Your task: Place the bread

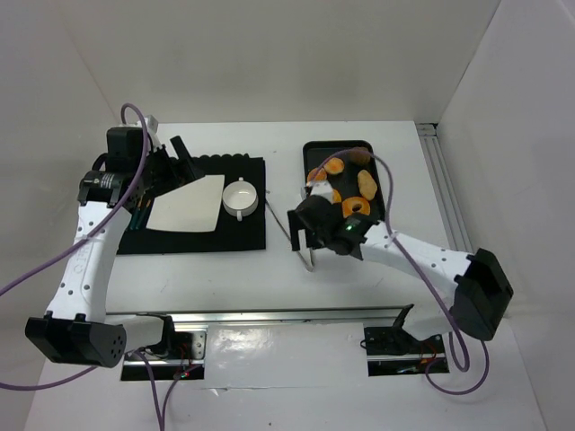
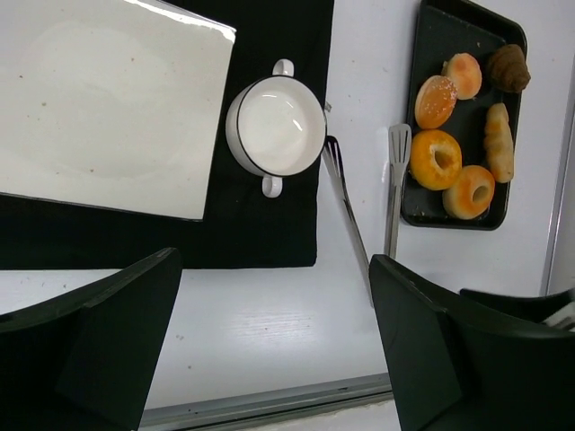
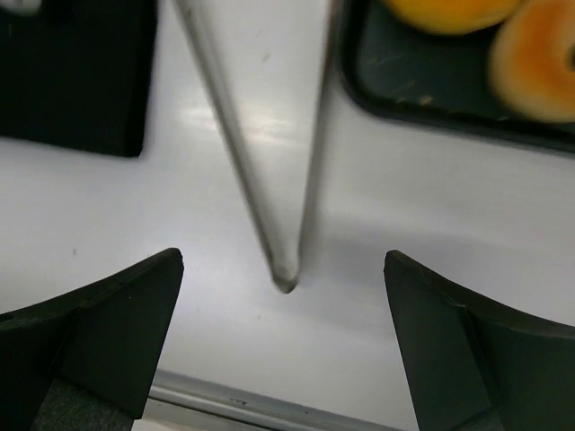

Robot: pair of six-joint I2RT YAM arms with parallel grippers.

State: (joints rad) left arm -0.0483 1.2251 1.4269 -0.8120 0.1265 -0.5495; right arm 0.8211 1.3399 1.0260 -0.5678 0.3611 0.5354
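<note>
Lying flat on the white table [image 2: 269, 332], the metal tongs [image 2: 351, 224] are spread in a V and pinch nothing. Their two blades point away from the arm bases and their joined end lies nearest the bases. One blade tip lies at the edge of the black mat [image 2: 278, 215] near the white cup [image 2: 276, 126]. The other lies just beside the black tray [image 2: 458, 27]. The bread, two small rolls [image 2: 436, 101] and [image 2: 464, 75], sits side by side on the tray. Two ring doughnuts [image 2: 436, 159], a long pastry [image 2: 499, 142] and a dark pastry [image 2: 509, 67] share it. The right gripper [image 3: 283, 260] is positioned over the joined end of the tongs, jaws wide apart, both fingers clear of the metal. The left gripper [image 2: 274, 260] hangs above the mat, jaws likewise apart and empty. A white plate [image 2: 99, 99] rests on the mat beside the cup.
</note>
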